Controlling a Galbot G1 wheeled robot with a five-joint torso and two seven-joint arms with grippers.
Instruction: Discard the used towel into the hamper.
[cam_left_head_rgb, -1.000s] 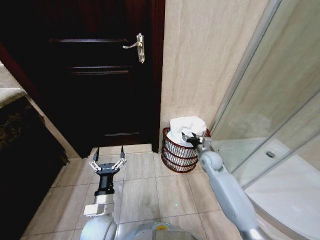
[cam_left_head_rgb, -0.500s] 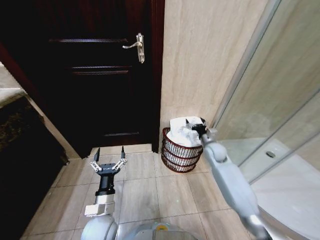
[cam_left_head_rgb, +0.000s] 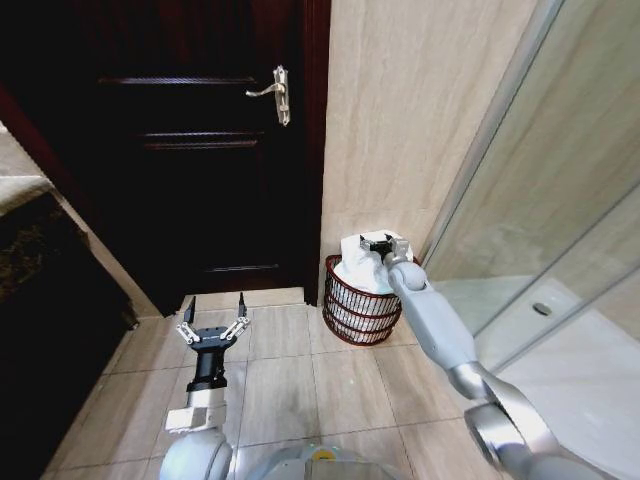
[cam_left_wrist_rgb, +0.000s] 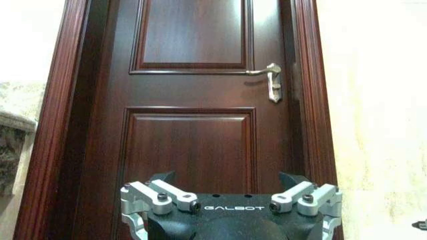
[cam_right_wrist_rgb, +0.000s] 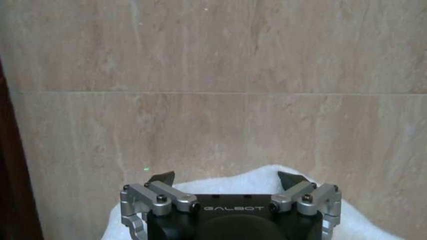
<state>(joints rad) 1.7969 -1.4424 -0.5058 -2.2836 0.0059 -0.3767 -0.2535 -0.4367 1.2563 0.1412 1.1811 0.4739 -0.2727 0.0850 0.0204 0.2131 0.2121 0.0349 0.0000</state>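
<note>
We see the door and tiled wall behind; the hamper sits on the floor by the wall, towel heaped above its rim. Right end effector hovers over the towel, fingers apart, empty. Left end effector idles low, fingers spread. Risk, we judge: the heap could slump over the rim, or the arm could snag it while pulling away.

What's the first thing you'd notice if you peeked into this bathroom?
A white towel heaped in a reddish wire hamper, which stands on the floor by the tiled wall, beside a dark wooden door. The right gripper hangs open just above the towel. The left gripper, also open, waits low over the floor tiles before the door.
</note>
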